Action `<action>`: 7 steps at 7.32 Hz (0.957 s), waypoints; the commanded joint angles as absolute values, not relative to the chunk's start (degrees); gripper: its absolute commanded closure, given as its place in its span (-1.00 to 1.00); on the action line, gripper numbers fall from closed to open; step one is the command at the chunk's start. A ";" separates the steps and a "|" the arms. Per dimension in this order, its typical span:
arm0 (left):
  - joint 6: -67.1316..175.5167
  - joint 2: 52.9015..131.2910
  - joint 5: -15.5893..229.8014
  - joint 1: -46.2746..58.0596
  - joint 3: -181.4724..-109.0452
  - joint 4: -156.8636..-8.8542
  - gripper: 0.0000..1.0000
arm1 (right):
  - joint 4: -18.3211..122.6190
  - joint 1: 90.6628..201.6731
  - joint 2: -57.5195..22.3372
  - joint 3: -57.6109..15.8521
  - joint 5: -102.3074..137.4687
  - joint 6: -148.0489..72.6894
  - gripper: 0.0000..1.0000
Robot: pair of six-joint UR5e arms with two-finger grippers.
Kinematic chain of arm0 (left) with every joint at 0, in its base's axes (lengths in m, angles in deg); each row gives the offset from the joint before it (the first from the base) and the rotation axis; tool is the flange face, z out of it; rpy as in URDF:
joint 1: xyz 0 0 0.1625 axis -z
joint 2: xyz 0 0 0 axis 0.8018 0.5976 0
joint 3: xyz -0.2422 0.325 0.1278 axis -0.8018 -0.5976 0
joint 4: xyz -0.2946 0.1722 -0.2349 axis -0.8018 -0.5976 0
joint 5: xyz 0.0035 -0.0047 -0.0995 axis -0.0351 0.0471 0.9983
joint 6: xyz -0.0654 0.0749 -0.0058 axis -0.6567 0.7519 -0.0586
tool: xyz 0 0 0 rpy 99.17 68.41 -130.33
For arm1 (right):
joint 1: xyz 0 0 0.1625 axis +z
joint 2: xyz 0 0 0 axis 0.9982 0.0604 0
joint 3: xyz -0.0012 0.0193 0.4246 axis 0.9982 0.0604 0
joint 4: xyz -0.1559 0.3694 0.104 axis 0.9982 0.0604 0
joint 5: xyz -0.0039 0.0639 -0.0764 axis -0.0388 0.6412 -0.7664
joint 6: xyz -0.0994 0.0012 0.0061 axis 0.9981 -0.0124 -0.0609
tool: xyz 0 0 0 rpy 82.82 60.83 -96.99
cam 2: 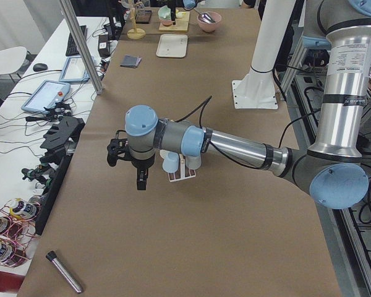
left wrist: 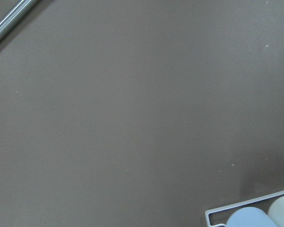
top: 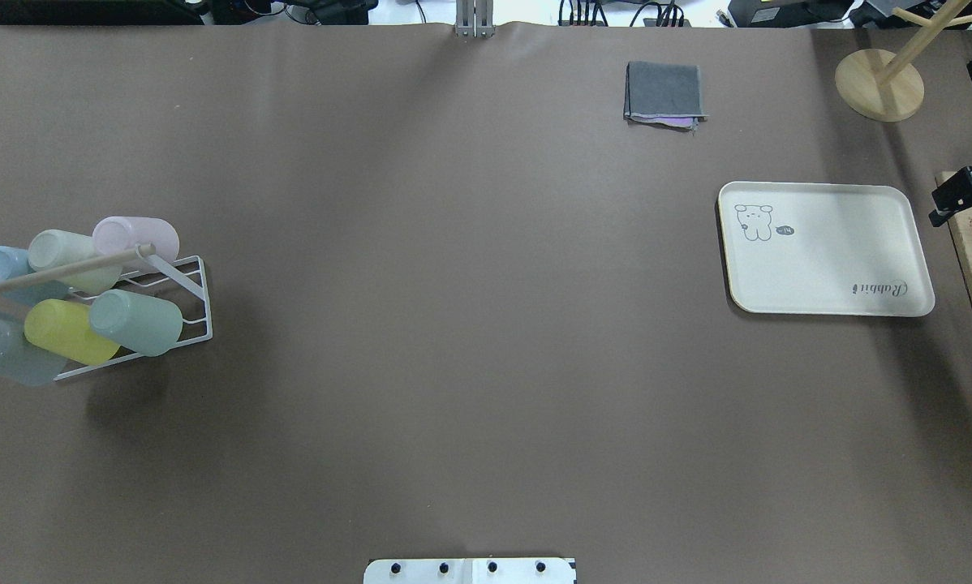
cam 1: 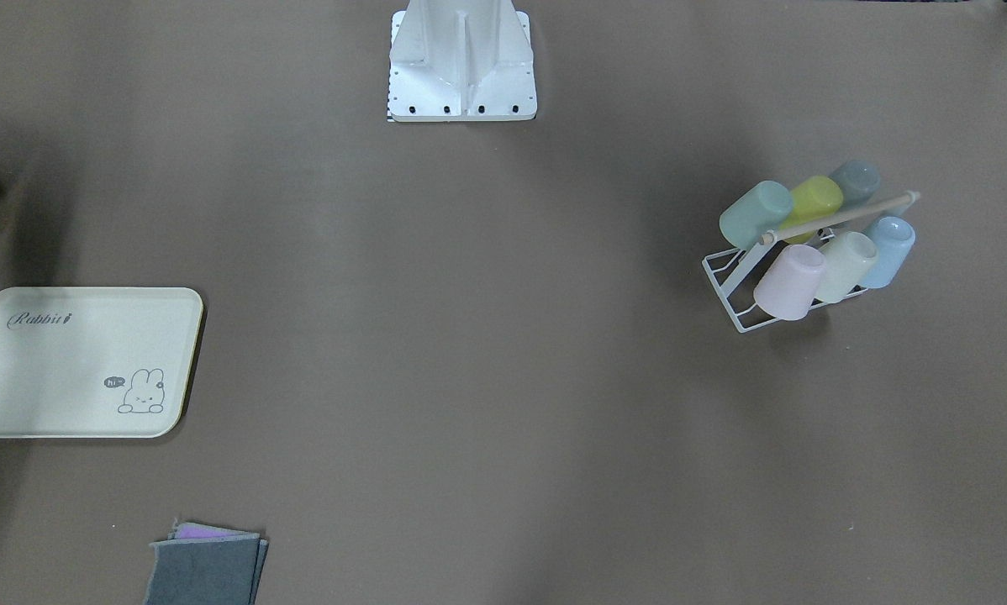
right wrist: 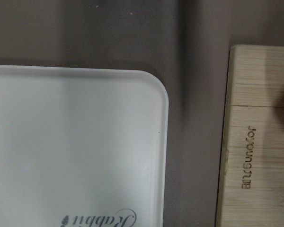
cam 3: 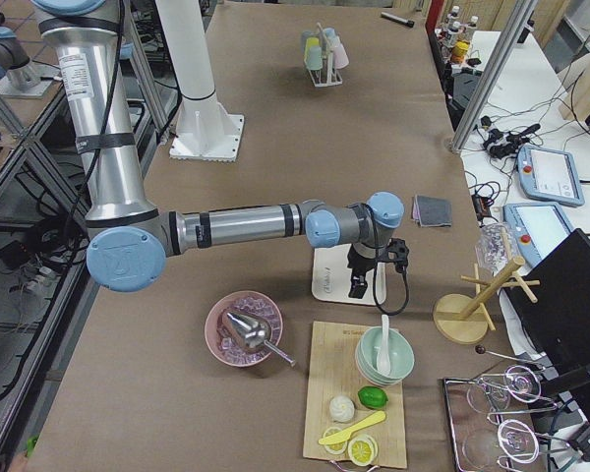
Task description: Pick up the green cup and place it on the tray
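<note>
Green cup (cam 1: 754,213) lies tilted on the white wire rack (cam 1: 747,265) at mid-right of the front-facing view, just beside a yellow cup (cam 1: 814,200). Tray (cam 1: 83,361) sits lower left on the bench (cam 1: 503,336), well apart. Left tool (cam 2: 140,179) hangs near the rack and right tool (cam 3: 366,285) near the tray. Cannot tell if either is open or closed.

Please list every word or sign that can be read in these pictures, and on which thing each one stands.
"Rabbit": grey script on the tray.
"hi": small speech bubble beside the bunny drawing, same tray.
Engraved word on the wooden board: "Joyoung九阳".
</note>
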State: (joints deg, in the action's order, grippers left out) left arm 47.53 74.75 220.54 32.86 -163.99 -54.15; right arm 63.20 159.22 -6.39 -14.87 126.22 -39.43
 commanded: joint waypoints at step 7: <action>67.78 68.81 194.34 -6.65 -191.55 -53.25 -0.96 | 53.98 155.62 -8.91 -4.27 126.48 -41.92 -0.36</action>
State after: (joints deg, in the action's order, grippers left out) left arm 65.35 68.97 200.15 1.41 -188.48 -54.03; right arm 54.24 156.01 -8.20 -5.49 126.48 -41.91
